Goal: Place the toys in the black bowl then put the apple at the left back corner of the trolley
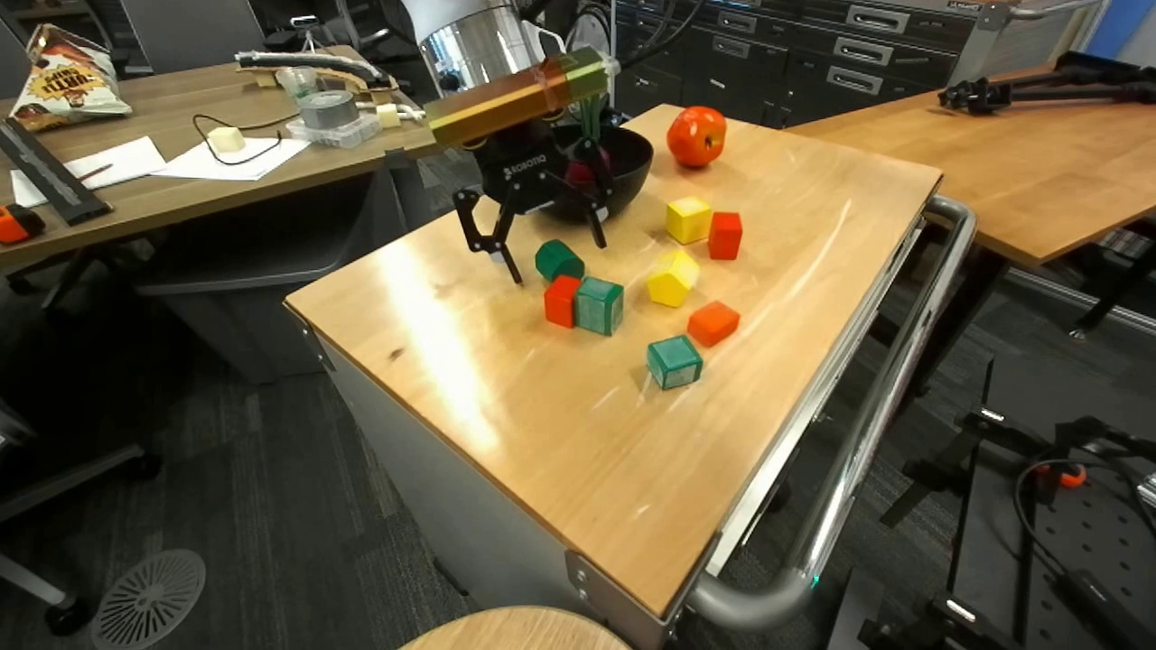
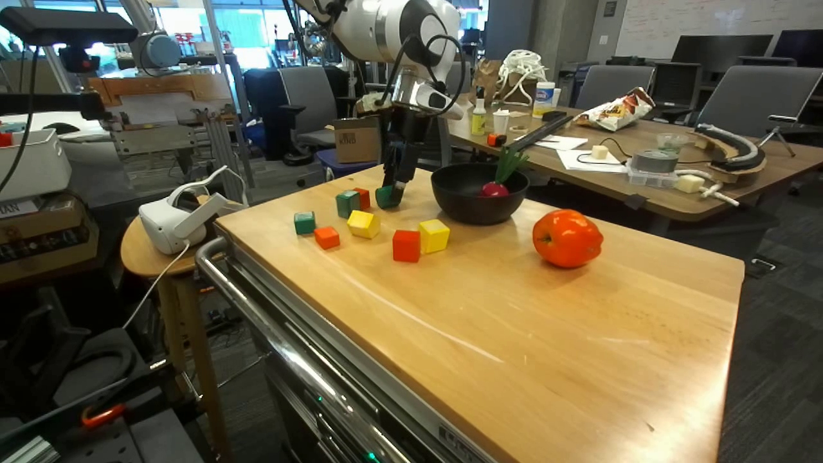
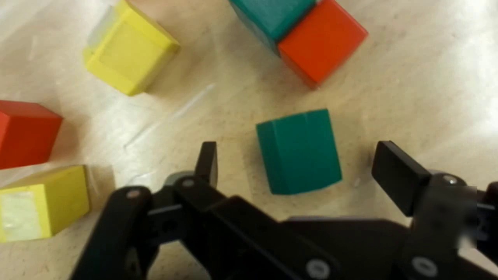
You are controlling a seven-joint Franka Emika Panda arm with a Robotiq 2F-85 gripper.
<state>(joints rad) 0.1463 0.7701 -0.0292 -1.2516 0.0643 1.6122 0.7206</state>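
The gripper point(image 3: 296, 161) stands spread wide over the wooden top of the trolley point(image 1: 542, 406), grasping nothing, with the dark green block point(image 3: 301, 151) between its fingers point(image 3: 400, 177). Near the middle of the wrist frame a gap shows on either side of that block, so neither finger touches it. The step in hand looks to be picking it up for the black bowl point(image 2: 469, 202), right of the middle in an exterior view, where the radish-like toy point(image 2: 495, 189) already lies.

The block sits a little askew to the fingers; a slight turn of the wrist ought to bring the pads flat against it. It also reaches higher in the wrist frame than the fingertips, so a small shift that way should center the hold. Its narrow facets suggest it may roll under an uneven squeeze, which argues for slow closing. Whether the fingers are low enough is hard to tell. The teal block point(image 3: 274, 17) and red block point(image 3: 323, 41), touching each other at the top of the frame, lie outside the closing path, but drifting upward could nudge them. A straight lift above the bowl's rim should precede any crossing. The apple point(image 2: 567, 238), farther right in an exterior view, rests on the trolley and comes last.
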